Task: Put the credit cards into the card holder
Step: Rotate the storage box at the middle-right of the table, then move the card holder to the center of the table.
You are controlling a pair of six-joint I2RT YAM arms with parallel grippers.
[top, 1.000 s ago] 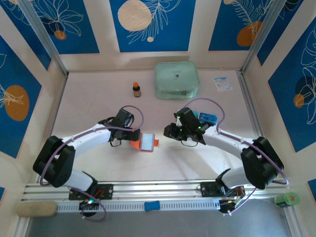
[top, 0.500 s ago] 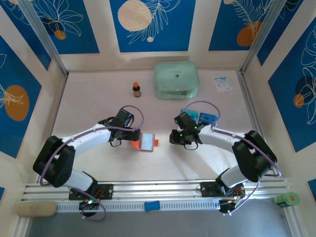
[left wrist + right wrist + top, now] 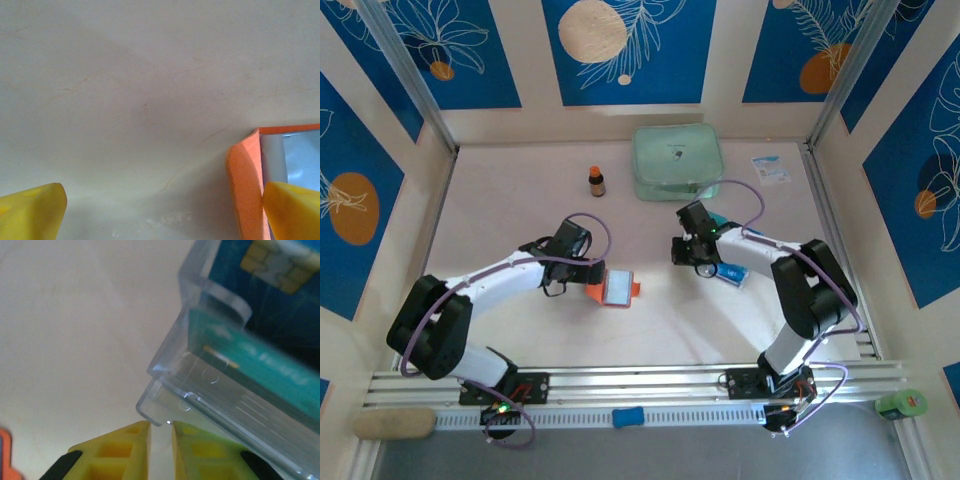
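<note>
On the pale table (image 3: 510,200), seen from above, the orange-red card holder (image 3: 616,288) lies open near the middle, a grey-white window facing up. Teal credit cards (image 3: 730,270) lie to its right, under the right arm's wrist.

Writing is scarce and hard to read. The right wrist camera shows the cards up close inside a clear plastic tray (image 3: 210,390). One has a gold chip, and another carries a line of pale print that is too blurred to read. At the back of the table, the mint-green zip case (image 3: 677,162) bears a tiny dark mark, and the white paper slip (image 3: 770,168) has blue print. Both are too small to make out. A small brown bottle (image 3: 597,181) with an orange cap stands left of the case.

The left gripper (image 3: 160,215) is spread wide. One yellow fingertip sits over the card holder's orange edge, and the other is well apart over bare table. The frame cuts off most of the holder.

The right gripper (image 3: 161,450) has its yellow fingers drawn almost together, leaving a thin slit. The tray's clear corner meets that slit, but I cannot tell whether it is pinched. From above, the tray itself is not discernible and the arm hides the fingertips.
</note>
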